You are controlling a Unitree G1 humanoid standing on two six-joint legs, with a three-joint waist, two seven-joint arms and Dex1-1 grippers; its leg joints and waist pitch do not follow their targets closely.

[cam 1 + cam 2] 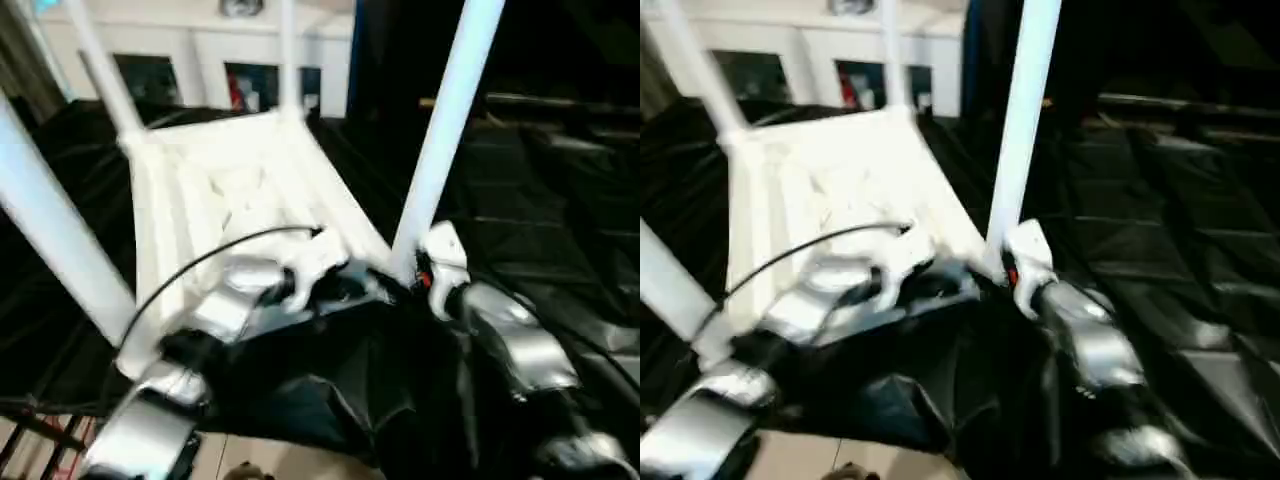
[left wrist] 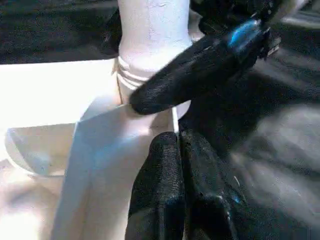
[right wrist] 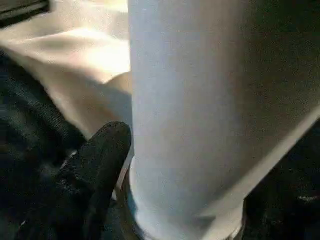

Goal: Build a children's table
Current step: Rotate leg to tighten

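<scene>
A white plastic children's table lies upside down on a black-draped work table [image 1: 560,250], its ribbed underside facing up and its four tubular legs standing in the corner sockets. Nearest the robot, the left gripper [image 2: 177,145] rests with its two black fingers closed on the thin near edge of the tabletop [image 1: 240,190] just beside the right near corner. At that corner the near right leg [image 1: 445,130] rises upright from its rounded socket, a ring of ridges showing at its foot in the left wrist view. The right gripper [image 1: 1012,262] sits at the base of this leg; one black finger [image 2: 200,67] lies across the foot of the tube, touching it, and the jaws stand wide on either side of the tube; whether they clamp it cannot be told. The near left leg [image 1: 50,230] slants up past the picture's edge. Farther off, the far left leg [image 1: 100,70] and the far right leg [image 1: 288,55] rise from the far corners. Beyond the cloth stands a white cabinet [image 1: 200,45] with things showing in its dark openings.
</scene>
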